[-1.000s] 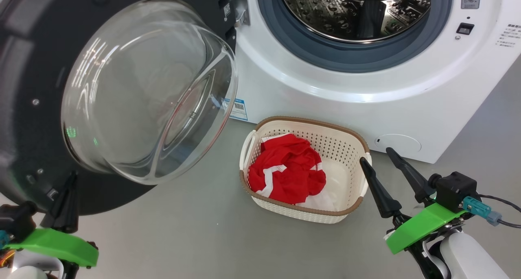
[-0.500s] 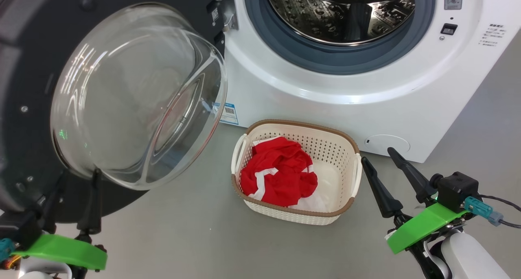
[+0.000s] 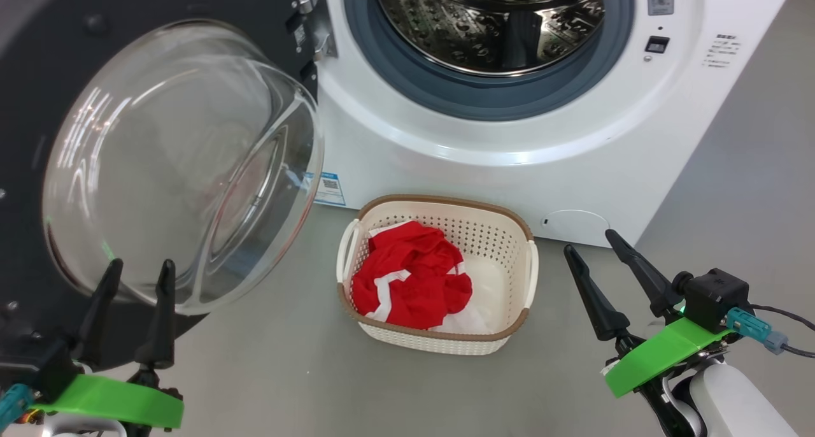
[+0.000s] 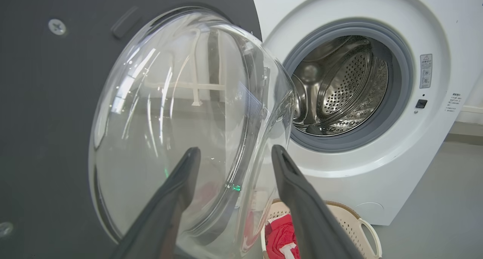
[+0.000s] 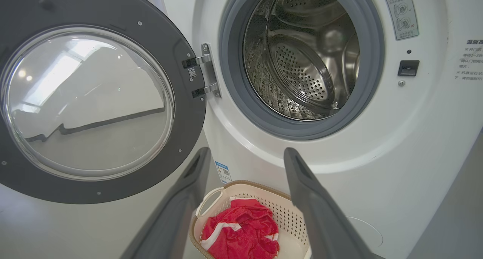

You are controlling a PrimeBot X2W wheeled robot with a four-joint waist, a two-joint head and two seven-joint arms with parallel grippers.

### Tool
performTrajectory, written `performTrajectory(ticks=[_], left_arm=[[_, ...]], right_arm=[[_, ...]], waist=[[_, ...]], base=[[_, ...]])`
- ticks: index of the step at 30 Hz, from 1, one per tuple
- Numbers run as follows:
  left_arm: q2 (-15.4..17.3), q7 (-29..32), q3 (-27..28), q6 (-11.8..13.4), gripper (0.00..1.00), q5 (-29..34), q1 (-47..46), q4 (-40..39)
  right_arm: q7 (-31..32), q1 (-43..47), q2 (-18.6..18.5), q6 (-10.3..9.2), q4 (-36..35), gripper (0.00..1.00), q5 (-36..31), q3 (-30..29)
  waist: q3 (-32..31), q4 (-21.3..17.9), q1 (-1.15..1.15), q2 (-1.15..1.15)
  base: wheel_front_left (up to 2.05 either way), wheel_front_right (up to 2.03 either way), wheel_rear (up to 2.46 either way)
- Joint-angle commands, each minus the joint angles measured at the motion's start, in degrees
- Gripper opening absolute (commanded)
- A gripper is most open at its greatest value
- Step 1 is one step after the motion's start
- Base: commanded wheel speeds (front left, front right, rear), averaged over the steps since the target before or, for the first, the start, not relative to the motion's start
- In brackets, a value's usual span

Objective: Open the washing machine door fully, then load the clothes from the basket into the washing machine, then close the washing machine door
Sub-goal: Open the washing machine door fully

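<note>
Far left: left gripper (image 3: 141, 263), two long dark fingers spread wide, nothing held, tips before lower edge of glass bowl. Large round black washing machine door (image 3: 178, 157) with bulging clear window stands swung open. Left wrist view shows bowl side-on; right wrist view adds steel hinge (image 5: 205, 76).

Centre: small cream perforated plastic basket (image 3: 439, 200), brown rim, on floor just before big white front-loading washing machine (image 3: 484, 169). Red white-striped clothes (image 3: 407, 278) lie inside basket, left half.

Right: right gripper (image 3: 588, 241), fingers wide, empty, near basket, apart.
</note>
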Motion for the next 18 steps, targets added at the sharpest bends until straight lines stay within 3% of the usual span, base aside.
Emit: performTrajectory(ticks=[1,18], left_arm=[[1.66,0.08,2.19,0.50,1.00,0.46,-0.73,-2.04],[0.57,0.67,0.51,2.31,1.00,0.71,0.83,-5.69]], right_arm=[[-0.69,0.84,-0.20,0.09,-1.63,1.00,0.38,1.04],[-0.69,1.36,-0.97,0.09,-2.60,1.00,-0.09,0.56]], waist=[[-0.21,-1.04,0.00,0.00],[-1.46,-8.61,0.00,0.00]], base=[[0.00,0.00,0.00],[0.00,0.00,0.00]])
